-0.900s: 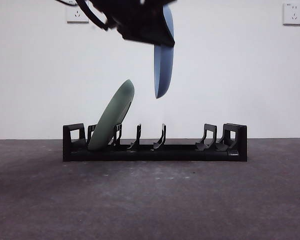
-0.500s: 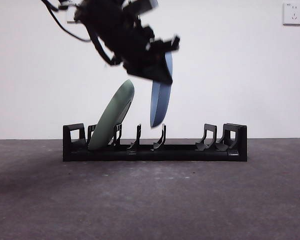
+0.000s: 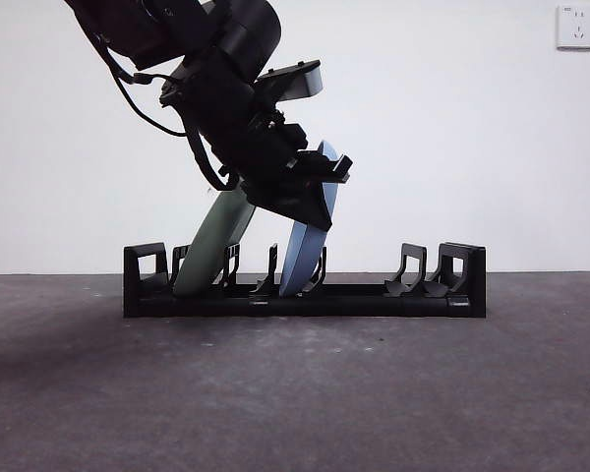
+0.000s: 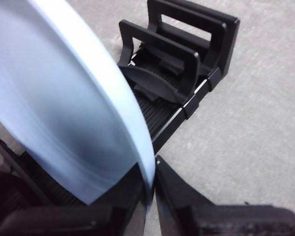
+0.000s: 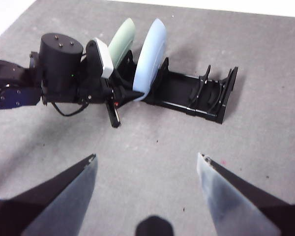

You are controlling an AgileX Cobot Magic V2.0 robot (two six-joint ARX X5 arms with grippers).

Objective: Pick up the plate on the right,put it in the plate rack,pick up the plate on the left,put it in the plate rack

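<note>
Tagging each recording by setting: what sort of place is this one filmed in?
Probably a lab or test bench rather than a kitchen: a bare grey table, a plain white wall with a power socket, and only a plate rack holding a green plate and a blue plate.

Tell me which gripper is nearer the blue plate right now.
Left. The left gripper is clamped on the blue plate's rim, lowering it into the plate rack beside the green plate. The right gripper hangs open, well away from the rack.
</note>
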